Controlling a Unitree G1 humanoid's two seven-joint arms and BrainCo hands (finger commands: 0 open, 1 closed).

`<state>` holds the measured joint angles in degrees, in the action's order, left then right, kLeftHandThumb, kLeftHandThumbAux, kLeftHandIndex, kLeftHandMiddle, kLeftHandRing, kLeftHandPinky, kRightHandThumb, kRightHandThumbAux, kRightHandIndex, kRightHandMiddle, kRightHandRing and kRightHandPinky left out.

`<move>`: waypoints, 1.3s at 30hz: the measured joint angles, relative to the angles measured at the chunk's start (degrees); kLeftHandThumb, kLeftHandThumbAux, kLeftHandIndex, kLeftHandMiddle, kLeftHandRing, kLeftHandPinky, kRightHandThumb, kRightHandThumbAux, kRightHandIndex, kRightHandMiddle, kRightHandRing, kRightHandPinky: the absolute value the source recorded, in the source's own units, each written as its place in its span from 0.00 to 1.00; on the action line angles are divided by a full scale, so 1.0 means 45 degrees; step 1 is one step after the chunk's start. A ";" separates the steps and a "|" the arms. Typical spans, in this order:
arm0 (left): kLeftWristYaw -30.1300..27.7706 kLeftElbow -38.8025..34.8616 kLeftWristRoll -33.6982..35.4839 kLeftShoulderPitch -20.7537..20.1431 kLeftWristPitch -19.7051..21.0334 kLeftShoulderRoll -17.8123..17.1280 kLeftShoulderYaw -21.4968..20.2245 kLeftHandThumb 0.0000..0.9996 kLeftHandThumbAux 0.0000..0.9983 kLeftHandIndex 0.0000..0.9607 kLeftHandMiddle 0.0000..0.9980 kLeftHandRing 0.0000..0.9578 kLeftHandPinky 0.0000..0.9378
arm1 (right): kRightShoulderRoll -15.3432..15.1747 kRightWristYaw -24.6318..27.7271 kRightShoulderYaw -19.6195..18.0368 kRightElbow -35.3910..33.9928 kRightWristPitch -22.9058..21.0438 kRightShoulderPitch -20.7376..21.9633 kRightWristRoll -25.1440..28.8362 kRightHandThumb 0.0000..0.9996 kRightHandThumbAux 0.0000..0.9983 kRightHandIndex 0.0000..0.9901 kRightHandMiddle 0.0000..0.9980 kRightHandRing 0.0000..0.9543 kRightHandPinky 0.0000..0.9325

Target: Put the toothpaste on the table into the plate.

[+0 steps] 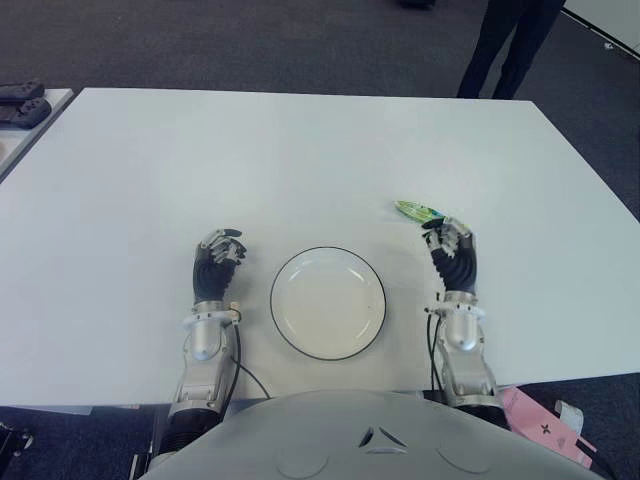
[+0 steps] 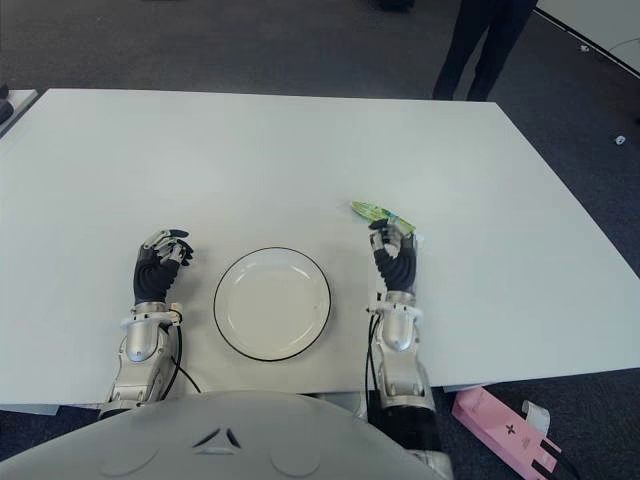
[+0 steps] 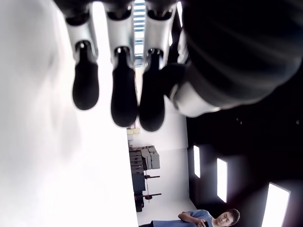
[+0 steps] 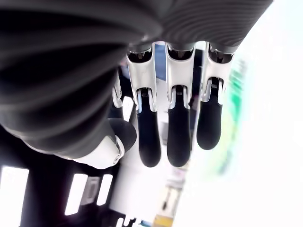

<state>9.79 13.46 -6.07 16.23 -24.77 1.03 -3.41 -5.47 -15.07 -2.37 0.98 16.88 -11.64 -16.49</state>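
1. Right now, the green toothpaste (image 1: 419,211) lies flat on the white table (image 1: 300,150), off to the right of the plate and a little farther back.
2. The right hand (image 1: 452,252) is just in front of the tube, with its fingertips close to the near end. I cannot tell if they touch it.
3. In the right wrist view its fingers (image 4: 179,127) hang down loose, with gaps between them, and hold nothing. A green blur shows beside them.
4. The round white plate (image 1: 328,303) with a dark rim sits near the front edge, between the two hands. Nothing is in it.
5. The left hand (image 1: 216,262) shows just to the left of the plate. Its fingers (image 3: 124,90) are bent a little and hold nothing.
6. A person's legs (image 1: 510,40) stand on the dark floor past the far side of the table.
7. A pink box (image 2: 500,430) lies on the floor by the robot's right side.
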 measured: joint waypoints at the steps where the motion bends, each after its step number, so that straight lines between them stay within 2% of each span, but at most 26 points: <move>1: 0.0000 0.0000 -0.0007 -0.0005 0.0003 0.0002 0.0000 0.71 0.72 0.45 0.62 0.64 0.66 | -0.0193 0.0162 -0.0044 -0.0096 -0.0113 0.0150 -0.0051 0.70 0.73 0.42 0.43 0.45 0.43; 2: 0.0000 -0.0004 -0.0013 -0.0014 0.0016 0.0007 -0.0001 0.71 0.72 0.45 0.62 0.65 0.66 | -0.0663 0.0509 -0.0111 -0.0232 -0.0277 0.0469 -0.0168 0.70 0.73 0.42 0.39 0.41 0.39; 4: 0.0000 -0.0011 -0.0016 -0.0022 0.0050 0.0013 -0.0001 0.71 0.72 0.45 0.62 0.65 0.66 | -0.1105 0.0801 -0.0149 -0.0282 -0.0368 0.0741 -0.0310 0.69 0.73 0.42 0.36 0.37 0.36; 6: 0.0000 -0.0032 -0.0016 -0.0022 0.0100 0.0017 -0.0002 0.71 0.72 0.45 0.62 0.65 0.65 | -0.1647 0.1181 -0.0155 -0.0241 -0.0424 0.1088 -0.0463 0.69 0.73 0.41 0.28 0.29 0.28; 8: 0.0000 -0.0062 -0.0018 -0.0019 0.0162 0.0018 -0.0003 0.71 0.72 0.45 0.62 0.65 0.66 | -0.2124 0.1513 -0.0128 -0.0083 -0.0425 0.1395 -0.0619 0.57 0.70 0.30 0.22 0.23 0.22; 10: 0.0000 -0.0097 -0.0019 -0.0013 0.0219 0.0022 -0.0003 0.71 0.72 0.45 0.63 0.65 0.66 | -0.2640 0.1876 -0.0083 0.0278 -0.0428 0.1736 -0.0828 0.51 0.63 0.18 0.13 0.14 0.14; 13: 0.0000 -0.0117 -0.0025 0.0014 0.0237 0.0020 -0.0001 0.71 0.72 0.45 0.63 0.65 0.67 | -0.3440 0.2447 0.0019 0.0946 -0.0488 0.2309 -0.1118 0.49 0.58 0.11 0.08 0.09 0.09; 15: 0.0000 -0.0123 -0.0032 0.0043 0.0236 0.0019 -0.0002 0.71 0.72 0.45 0.63 0.65 0.67 | -0.3949 0.2753 0.0122 0.1305 -0.0589 0.2721 -0.1399 0.49 0.49 0.04 0.03 0.04 0.04; 16: 0.0000 -0.0124 -0.0036 0.0056 0.0226 0.0018 -0.0002 0.71 0.72 0.45 0.63 0.65 0.67 | -0.4158 0.2862 0.0182 0.1425 -0.0629 0.2887 -0.1537 0.49 0.48 0.03 0.02 0.03 0.03; 19: 0.0002 -0.0143 -0.0044 0.0105 0.0190 0.0019 -0.0004 0.71 0.72 0.45 0.63 0.65 0.67 | -0.4682 0.2935 0.0462 0.1874 -0.0641 0.3477 -0.2141 0.49 0.33 0.01 0.01 0.01 0.01; 25: 0.0003 -0.0211 -0.0056 0.0163 0.0110 0.0023 -0.0001 0.70 0.72 0.45 0.63 0.65 0.67 | -0.5617 0.2637 0.1294 0.3680 -0.0386 0.4943 -0.3492 0.48 0.20 0.00 0.00 0.00 0.00; 30: 0.0003 -0.0231 -0.0062 0.0206 -0.0014 0.0025 -0.0001 0.71 0.72 0.45 0.63 0.65 0.67 | -0.6356 0.2223 0.2191 0.5625 -0.0170 0.6241 -0.4698 0.50 0.15 0.00 0.00 0.00 0.00; 39: 0.0165 -0.0312 -0.0120 0.0262 0.0095 0.0063 -0.0003 0.70 0.72 0.45 0.63 0.65 0.66 | -0.7003 0.2251 0.3148 0.6841 0.0044 0.7315 -0.5343 0.55 0.13 0.00 0.00 0.00 0.00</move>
<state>10.53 12.05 -6.61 17.41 -24.35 1.32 -3.42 -36.98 -4.94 11.80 31.76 17.07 21.27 -40.54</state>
